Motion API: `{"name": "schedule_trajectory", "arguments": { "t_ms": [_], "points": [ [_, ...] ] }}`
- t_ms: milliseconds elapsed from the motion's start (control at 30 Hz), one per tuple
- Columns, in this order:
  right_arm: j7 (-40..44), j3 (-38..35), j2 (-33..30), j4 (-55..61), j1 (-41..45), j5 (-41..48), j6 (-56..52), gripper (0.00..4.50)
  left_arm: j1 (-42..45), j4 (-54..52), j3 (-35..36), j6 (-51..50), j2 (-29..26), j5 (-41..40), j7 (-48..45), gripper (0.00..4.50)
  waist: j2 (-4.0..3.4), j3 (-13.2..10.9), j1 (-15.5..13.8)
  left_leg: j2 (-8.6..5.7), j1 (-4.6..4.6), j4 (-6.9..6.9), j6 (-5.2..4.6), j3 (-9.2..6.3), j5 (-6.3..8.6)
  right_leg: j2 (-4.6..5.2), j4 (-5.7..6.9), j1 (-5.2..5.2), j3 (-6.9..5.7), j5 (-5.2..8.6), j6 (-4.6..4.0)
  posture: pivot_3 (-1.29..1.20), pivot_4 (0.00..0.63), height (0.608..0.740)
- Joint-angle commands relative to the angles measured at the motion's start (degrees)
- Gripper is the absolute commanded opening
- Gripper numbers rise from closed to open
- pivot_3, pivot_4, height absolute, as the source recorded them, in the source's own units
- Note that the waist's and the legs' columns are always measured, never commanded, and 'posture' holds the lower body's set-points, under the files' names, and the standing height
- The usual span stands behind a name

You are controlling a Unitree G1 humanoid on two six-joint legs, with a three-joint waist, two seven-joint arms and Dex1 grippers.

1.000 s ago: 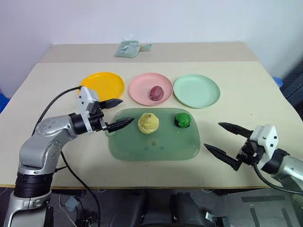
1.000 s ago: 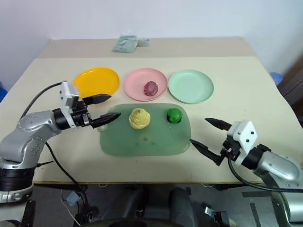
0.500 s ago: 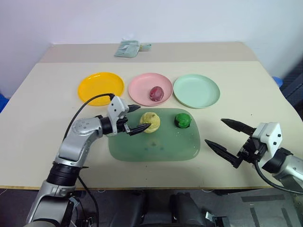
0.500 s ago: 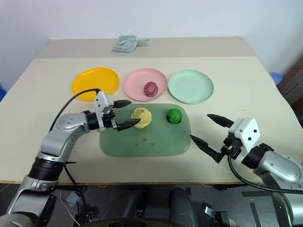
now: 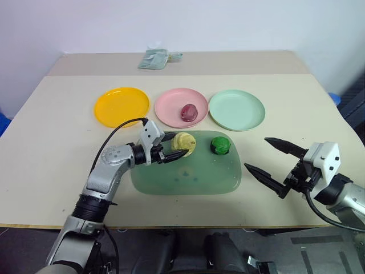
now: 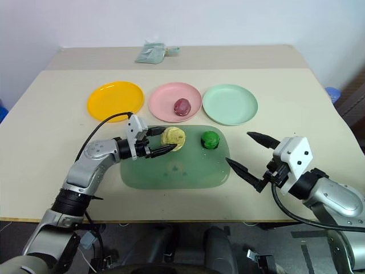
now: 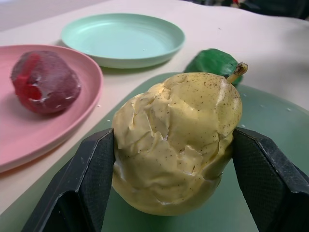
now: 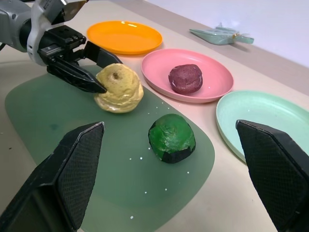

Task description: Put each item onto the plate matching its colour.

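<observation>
Three plates sit in a row just beyond the left gripper point(image 5: 175, 146): orange-yellow plate point(image 5: 121, 106) to its outer side, pink plate point(image 5: 174, 108) straight past it, mint green plate point(image 5: 236, 109) further toward the right arm. Maroon ball point(image 5: 187, 112) lies on the pink plate. Green board point(image 5: 185, 174) is under the left gripper and carries the pale yellow pear point(image 5: 184, 142) and the dark green ball point(image 5: 219, 144); the ball lies just to the right of the pear, apart from it, no obstruction between pear and plates. Crumpled teal packet point(image 5: 154, 58) at far table edge.

Left gripper: fingers point(image 7: 89, 181) pressed against both flanks of the pear, pear tipped over on the board. Right gripper point(image 5: 274, 163): spread wide, nothing between the fingers, off the board's near-right corner, well apart from the green ball.

Change from a second ago: left gripper was open beside the board's left edge, short of the pear; it has moved in and narrowed onto it. Right gripper much the same.
</observation>
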State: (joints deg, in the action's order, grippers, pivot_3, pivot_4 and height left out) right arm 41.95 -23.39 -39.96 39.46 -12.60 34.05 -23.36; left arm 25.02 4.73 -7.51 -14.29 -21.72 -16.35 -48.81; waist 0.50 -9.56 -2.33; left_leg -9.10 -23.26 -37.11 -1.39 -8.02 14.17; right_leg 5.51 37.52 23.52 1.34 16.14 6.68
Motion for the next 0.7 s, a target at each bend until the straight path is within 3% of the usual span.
{"name": "schedule_trajectory", "arguments": {
  "t_ms": [33,267,533,633,700],
  "points": [
    [-0.2,-0.1,-0.7,1.3,1.0,0.7,0.1,4.5,0.3,0.2,7.1,2.2,2.4,-1.7,7.4,3.15,0.0,0.0,0.0,0.0,0.0,0.0,0.0,0.0,0.0,0.0,0.0,0.0,0.0,0.0,0.0,0.0,0.15,0.74],
    [0.3,2.6,-0.6,-0.5,4.5,0.0,0.6,4.5,6.9,8.2,20.1,7.4,6.4,1.8,30.9,3.15,0.08,0.0,0.0,0.0,-0.01,-0.02,0.15,-0.01,-0.09,-0.01,0.01,0.02,-0.01,-0.01,0.01,0.0,0.15,0.74],
    [2.4,7.0,-0.4,-5.6,10.1,-1.6,2.3,4.5,16.0,23.3,25.3,13.1,8.0,4.2,46.3,3.15,0.2,0.0,-0.1,-0.02,-0.04,-0.11,0.15,0.0,-0.09,0.0,0.0,-0.01,-0.05,-0.05,0.09,0.0,0.15,0.74],
    [3.7,7.6,-0.2,-7.9,11.0,-2.3,3.8,4.5,15.8,24.7,25.3,13.2,8.5,3.3,45.6,4.39,0.2,0.0,0.0,-0.02,-0.04,-0.1,0.14,0.0,-0.09,-0.01,0.0,0.0,-0.05,-0.05,0.09,0.0,0.15,0.74],
    [4.3,7.8,0.0,-8.6,10.9,-2.8,4.8,4.5,14.4,22.2,25.4,12.9,9.1,1.8,44.1,4.46,0.21,0.0,0.0,-0.02,-0.04,-0.1,0.15,0.0,-0.09,-0.01,0.0,0.01,-0.05,-0.05,0.09,0.0,0.15,0.74]
  ]
}}
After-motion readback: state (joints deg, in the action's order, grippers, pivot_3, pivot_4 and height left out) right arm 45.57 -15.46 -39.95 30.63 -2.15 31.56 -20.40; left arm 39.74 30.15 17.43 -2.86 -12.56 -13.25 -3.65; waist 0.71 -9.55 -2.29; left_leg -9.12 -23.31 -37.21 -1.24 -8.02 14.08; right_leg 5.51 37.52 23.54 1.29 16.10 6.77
